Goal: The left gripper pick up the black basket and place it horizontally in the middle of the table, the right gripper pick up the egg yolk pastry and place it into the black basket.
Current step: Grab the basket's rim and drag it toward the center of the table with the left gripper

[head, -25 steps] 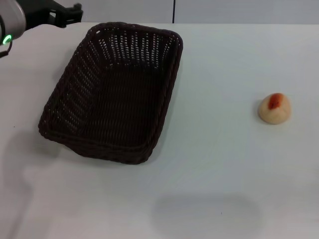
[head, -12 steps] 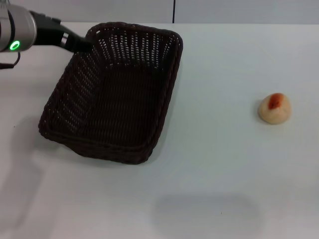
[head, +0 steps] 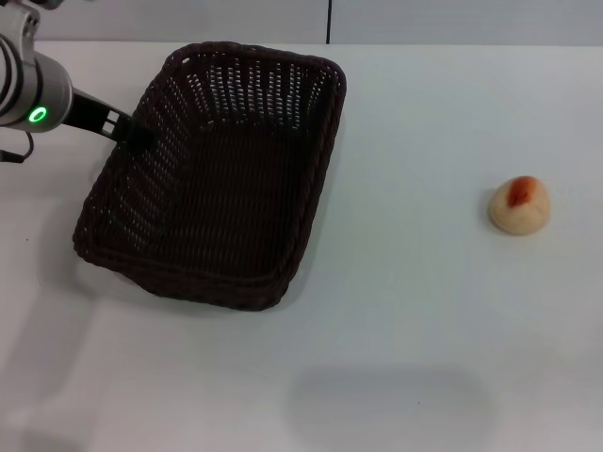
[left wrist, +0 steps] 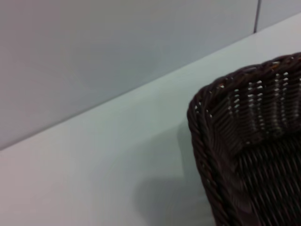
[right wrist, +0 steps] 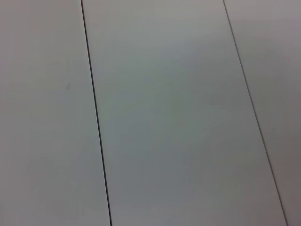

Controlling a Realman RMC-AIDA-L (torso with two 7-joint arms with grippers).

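Observation:
The black basket (head: 217, 188) lies on the white table (head: 424, 330) at the left, its long side running away from me and slightly slanted. My left gripper (head: 132, 134), on the silver arm with the green ring light (head: 38, 115), is at the basket's left rim near its far corner. The left wrist view shows a rounded corner of the basket (left wrist: 244, 141). The egg yolk pastry (head: 518, 204) sits alone on the table at the right, far from the basket. My right gripper is out of view.
A grey wall (head: 424, 19) with a dark vertical seam runs behind the table's far edge. The right wrist view shows only pale panels (right wrist: 164, 117) with dark seams.
My left arm has swung down from the table's far left corner, and its gripper has come along the basket's left rim toward me. The basket and the pastry have not moved.

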